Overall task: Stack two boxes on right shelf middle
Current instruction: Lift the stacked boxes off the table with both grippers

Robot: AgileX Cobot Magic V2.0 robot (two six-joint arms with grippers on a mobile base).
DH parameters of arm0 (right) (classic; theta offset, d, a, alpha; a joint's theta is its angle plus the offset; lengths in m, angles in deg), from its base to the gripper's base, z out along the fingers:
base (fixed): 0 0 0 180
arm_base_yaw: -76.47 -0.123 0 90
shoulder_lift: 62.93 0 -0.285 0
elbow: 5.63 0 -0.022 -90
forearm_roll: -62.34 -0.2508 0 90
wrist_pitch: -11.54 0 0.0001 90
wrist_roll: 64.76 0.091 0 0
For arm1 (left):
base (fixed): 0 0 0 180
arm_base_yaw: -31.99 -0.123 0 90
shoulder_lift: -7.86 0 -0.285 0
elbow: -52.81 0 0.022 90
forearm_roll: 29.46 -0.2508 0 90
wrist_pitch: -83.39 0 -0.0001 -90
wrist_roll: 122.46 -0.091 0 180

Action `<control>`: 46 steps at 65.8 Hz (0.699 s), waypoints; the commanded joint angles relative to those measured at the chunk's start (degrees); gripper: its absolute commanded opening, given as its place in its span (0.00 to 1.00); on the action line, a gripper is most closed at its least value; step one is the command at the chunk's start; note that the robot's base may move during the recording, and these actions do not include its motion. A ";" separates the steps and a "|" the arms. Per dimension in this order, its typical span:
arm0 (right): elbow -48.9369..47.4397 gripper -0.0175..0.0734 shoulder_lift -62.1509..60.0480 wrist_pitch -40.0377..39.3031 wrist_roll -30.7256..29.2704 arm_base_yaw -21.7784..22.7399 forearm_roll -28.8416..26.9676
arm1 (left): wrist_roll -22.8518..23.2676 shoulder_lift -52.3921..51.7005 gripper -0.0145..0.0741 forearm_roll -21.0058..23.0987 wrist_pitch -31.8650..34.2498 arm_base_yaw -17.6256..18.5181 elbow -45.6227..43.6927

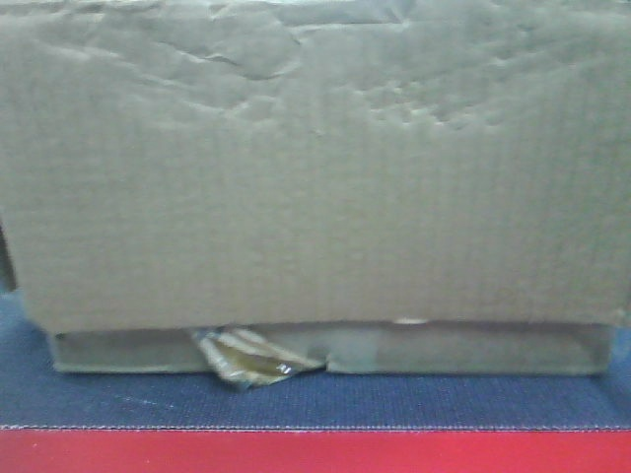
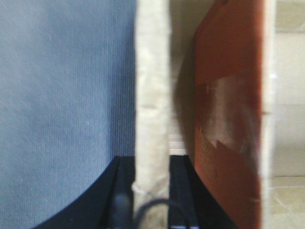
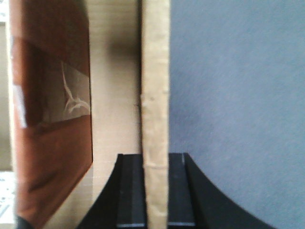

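At left, left gripper [image 2: 152, 162]: narrow, clamped on cardboard edge, apparently thin box [image 2: 152, 86] end; hold firm and level; centre: tall box [image 1: 315, 168] sitting atop thin box, on blue mat [image 1: 315, 404]; tape scrap [image 1: 251, 360] poking out beneath; at right, right gripper [image 3: 156, 160]: clamped likewise on opposite end; raise both ends together, slowly, to avoid tipping tall box; shelf not in view.

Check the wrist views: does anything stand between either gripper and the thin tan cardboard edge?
Nothing visible does. The left gripper and the right gripper each hold the thin tan cardboard edge directly between their black fingers, with no gap showing.
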 commanded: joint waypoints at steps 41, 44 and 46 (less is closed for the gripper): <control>-19.29 0.02 -1.04 -12.42 1.41 1.12 7.51 | -6.85 -1.23 0.04 -5.73 8.02 -4.47 -21.99; -20.83 0.02 -0.14 -12.81 1.41 1.12 7.51 | -6.98 -1.23 0.04 -5.87 9.24 -4.47 -22.27; -21.37 0.02 0.34 -13.52 1.41 1.12 7.51 | -6.98 -1.23 0.04 -5.87 10.16 -4.47 -22.51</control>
